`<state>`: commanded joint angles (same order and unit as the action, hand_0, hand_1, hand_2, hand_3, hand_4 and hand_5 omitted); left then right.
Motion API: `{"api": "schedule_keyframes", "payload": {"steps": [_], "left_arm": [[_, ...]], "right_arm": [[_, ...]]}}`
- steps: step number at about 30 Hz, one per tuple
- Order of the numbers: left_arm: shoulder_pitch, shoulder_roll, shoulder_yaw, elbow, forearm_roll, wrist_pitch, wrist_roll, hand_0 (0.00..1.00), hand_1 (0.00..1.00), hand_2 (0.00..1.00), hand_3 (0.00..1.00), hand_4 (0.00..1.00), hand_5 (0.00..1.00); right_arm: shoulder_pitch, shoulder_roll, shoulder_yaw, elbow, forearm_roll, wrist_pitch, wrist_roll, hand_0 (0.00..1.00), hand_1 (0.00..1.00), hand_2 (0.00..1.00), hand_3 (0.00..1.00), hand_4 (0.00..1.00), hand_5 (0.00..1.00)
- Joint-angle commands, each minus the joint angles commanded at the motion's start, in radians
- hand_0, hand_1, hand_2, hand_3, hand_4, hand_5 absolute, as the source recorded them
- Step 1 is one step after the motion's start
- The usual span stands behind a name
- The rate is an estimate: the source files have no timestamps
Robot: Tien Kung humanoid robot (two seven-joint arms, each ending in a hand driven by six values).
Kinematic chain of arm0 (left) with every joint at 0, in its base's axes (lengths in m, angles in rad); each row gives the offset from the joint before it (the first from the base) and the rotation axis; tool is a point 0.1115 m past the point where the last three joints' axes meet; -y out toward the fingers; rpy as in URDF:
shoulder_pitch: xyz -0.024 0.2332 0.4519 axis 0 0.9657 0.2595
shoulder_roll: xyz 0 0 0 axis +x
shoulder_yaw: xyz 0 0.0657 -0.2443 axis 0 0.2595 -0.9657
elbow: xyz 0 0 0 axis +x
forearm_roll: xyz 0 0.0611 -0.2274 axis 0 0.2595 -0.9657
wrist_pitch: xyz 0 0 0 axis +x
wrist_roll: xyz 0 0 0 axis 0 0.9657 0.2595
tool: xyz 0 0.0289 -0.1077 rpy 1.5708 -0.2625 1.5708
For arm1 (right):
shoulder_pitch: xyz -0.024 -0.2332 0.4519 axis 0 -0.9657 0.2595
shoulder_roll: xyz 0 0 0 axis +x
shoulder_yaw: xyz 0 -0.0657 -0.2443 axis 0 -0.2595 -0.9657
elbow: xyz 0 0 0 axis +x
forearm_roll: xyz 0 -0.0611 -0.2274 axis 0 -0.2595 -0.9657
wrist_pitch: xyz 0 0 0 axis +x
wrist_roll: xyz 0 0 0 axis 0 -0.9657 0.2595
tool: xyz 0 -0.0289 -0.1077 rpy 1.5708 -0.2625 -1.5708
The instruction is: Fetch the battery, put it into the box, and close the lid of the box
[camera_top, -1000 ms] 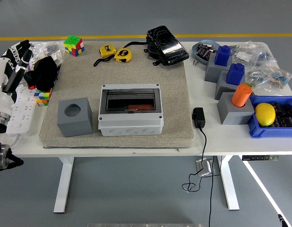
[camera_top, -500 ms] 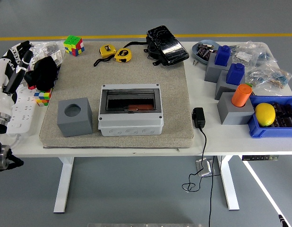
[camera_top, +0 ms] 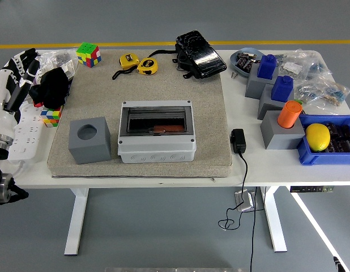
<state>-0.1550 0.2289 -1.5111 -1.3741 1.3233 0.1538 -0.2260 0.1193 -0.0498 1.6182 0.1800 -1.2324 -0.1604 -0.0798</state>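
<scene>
Nothing on the table had shifted since the earlier frames; the left arm at the left edge had not moved either, and the scene matched. That left arm [camera_top: 4,113], white and black, lay along the left edge of the frame beside a white power strip [camera_top: 29,131], and its hand [camera_top: 23,62] sat in the upper left against a heap of black cloth [camera_top: 50,88]; whether its fingers were spread or curled could not be told, and it did not appear to hold anything of the task. No right hand showed. The grey box [camera_top: 157,133] stood at the centre of the frame on a beige mat [camera_top: 203,107], its dark see-through lid [camera_top: 156,119] looking lowered over an orange-red patch inside. The batteries [camera_top: 339,136] seemed to be the small dark cylinders in the blue tray [camera_top: 311,156] at the right edge, just beside a yellow lemon [camera_top: 318,136], with more in a grey dish [camera_top: 238,56] at the upper right; they were too small to make out well. A battery of this kind would likely be rigid, dense for its size and smooth, so apt to roll or slip; pinching it across the middle of its barrel between thumb and fingertips looked soundest. The lid, thin plastic on a hinge, would want a light push at its free edge.
</scene>
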Motion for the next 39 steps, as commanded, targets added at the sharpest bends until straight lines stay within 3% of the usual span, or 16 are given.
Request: {"api": "schedule_keyframes", "payload": {"steps": [39], "left_arm": [[0.004,-0.001,-0.002,0.000,0.000,0.001,0.001,0.901,0.903,0.863,0.833,0.998,0.806]], "right_arm": [[-0.004,-0.001,-0.008,0.000,0.004,0.000,0.001,0.807,0.761,0.749,0.789,0.998,0.998]]}}
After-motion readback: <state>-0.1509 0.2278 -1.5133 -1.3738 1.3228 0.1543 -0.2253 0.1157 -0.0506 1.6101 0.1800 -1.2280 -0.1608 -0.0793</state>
